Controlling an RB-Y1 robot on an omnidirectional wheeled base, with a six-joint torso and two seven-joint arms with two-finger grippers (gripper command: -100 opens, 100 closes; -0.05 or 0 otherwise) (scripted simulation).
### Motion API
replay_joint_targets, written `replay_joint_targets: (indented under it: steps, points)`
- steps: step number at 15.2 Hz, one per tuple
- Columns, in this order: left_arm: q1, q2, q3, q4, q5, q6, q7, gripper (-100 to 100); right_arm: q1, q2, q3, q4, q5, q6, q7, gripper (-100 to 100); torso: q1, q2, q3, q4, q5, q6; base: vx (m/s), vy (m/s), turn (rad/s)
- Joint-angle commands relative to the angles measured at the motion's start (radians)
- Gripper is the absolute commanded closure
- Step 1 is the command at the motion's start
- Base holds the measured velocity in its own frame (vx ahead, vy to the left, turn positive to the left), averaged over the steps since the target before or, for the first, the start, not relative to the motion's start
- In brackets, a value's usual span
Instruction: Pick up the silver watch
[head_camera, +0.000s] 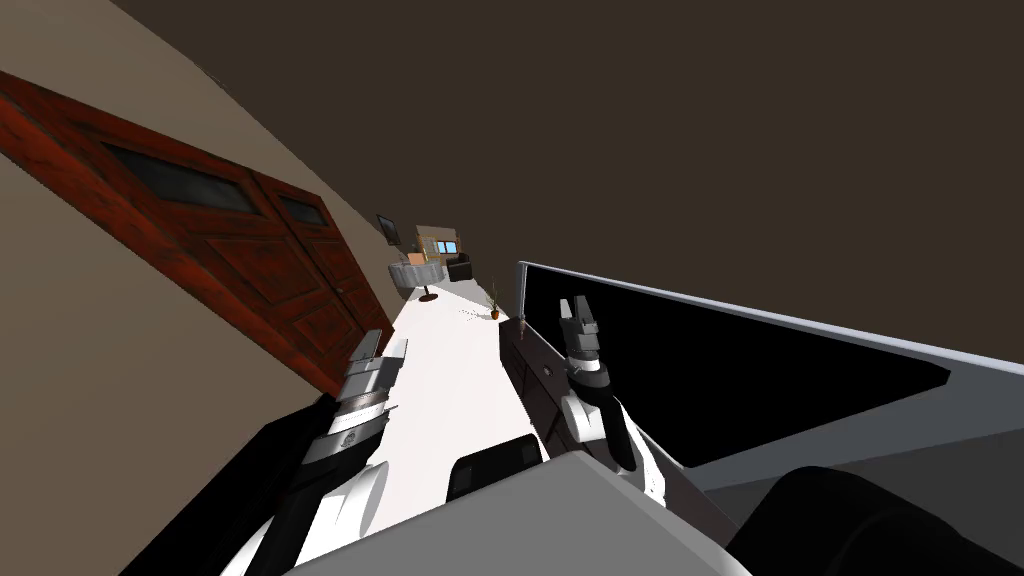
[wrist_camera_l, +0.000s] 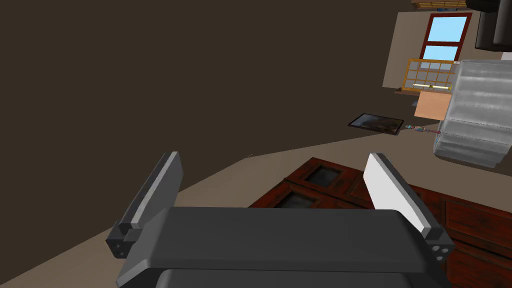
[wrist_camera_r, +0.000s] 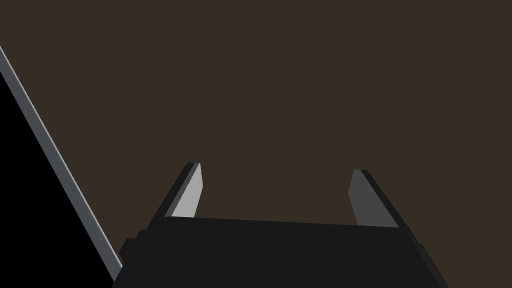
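A red-brown double door (head_camera: 230, 270) with dark glazed panels stands shut in the beige wall on the left. Just beside it the left gripper (head_camera: 385, 348) hangs over the white floor (head_camera: 440, 390), pointing along the corridor. Its two pale fingers (wrist_camera_l: 160, 190) stand wide apart, with nothing between them but the door and wall beyond.

At the far end of the floor stands a lamp with a pale round shade (head_camera: 418, 275) on a single stem. A dark picture frame (head_camera: 387, 228) hangs on the wall behind it, and a dark armchair (head_camera: 459, 267) sits near a blue-lit window (head_camera: 446, 246). A small potted plant (head_camera: 494, 300) stands on the floor near the right-hand edge.

Further right, the right gripper (head_camera: 576, 308) is raised above the near end of a low dark cabinet (head_camera: 535, 385) that runs along that edge of the floor. Its fingers (wrist_camera_r: 190, 192) are likewise spread wide and grip nothing, facing a flat dark brown surface. Beside this arm a grey edge (head_camera: 700, 298) borders a large black area (head_camera: 720, 370).

Where the silver watch lies I cannot tell from here.
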Motion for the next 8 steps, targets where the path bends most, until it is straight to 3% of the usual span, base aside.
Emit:
replay_joint_targets:
  steps: [1,7,8]
  points:
    - [0.000,0.000,0.000,0.000,0.000,0.000,0.000,0,-0.012,-0.031,-0.004,0.010,-0.010,0.007,-0.004,-100,0.000,0.000,0.000,0.000,0.000,0.000,0.004,0.005,0.012]
    - [0.000,0.000,0.000,0.000,0.000,0.000,0.000,0,-0.129,-0.133,-0.042,0.119,-0.112,0.093,-0.055,-100,0.002,-0.003,-0.002,-0.001,0.000,0.000,0.029,0.032,0.044]
    - [0.000,0.000,0.000,0.000,0.000,0.000,0.000,0,-0.129,-0.133,-0.042,0.121,-0.112,0.093,-0.055,-100,0.003,-0.004,-0.002,-0.001,0.001,0.000,0.042,0.040,0.035]
